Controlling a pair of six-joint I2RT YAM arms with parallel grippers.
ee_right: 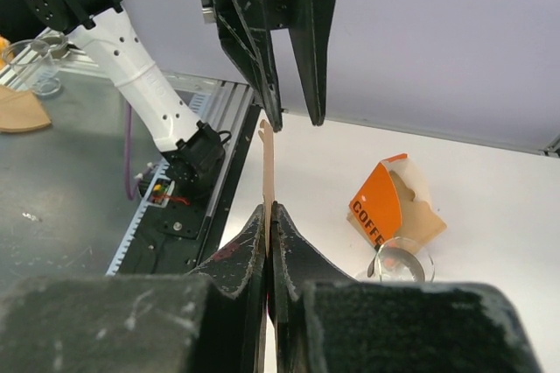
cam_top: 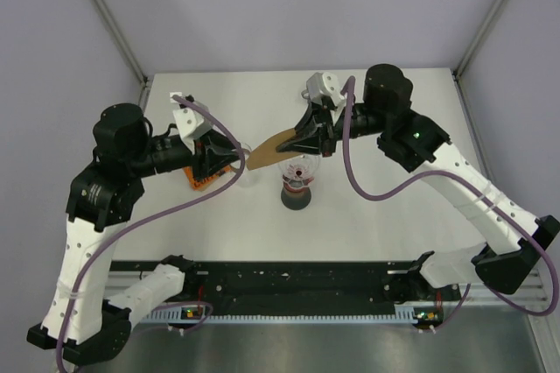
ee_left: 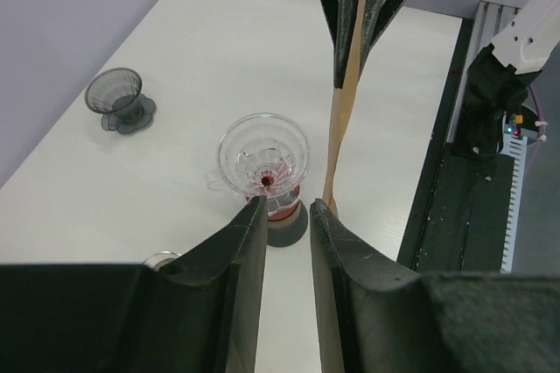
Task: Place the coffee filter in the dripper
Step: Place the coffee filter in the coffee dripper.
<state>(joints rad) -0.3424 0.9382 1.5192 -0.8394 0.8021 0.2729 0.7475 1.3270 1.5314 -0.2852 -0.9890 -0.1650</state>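
Observation:
The brown paper coffee filter (cam_top: 267, 153) hangs in the air, pinched flat in my shut right gripper (cam_top: 302, 140), just above and left of the clear glass dripper (cam_top: 297, 172) on its red and dark stand. In the right wrist view the filter (ee_right: 268, 158) shows edge-on, sticking out past the shut right gripper (ee_right: 269, 208). My left gripper (ee_left: 287, 204) is open. The free end of the filter (ee_left: 346, 110) lies at the tip of its right finger (ee_left: 337, 242), outside the gap. The dripper (ee_left: 262, 156) stands empty just beyond the fingertips. In the top view the left gripper (cam_top: 234, 163) meets the filter's left tip.
An orange coffee filter box (ee_right: 385, 202) and a small clear glass (ee_right: 402, 264) stand on the table behind the left gripper; the box also shows in the top view (cam_top: 197, 179). A dark smoky dripper (ee_left: 118, 100) sits farther off. The black rail (cam_top: 289, 285) runs along the near edge.

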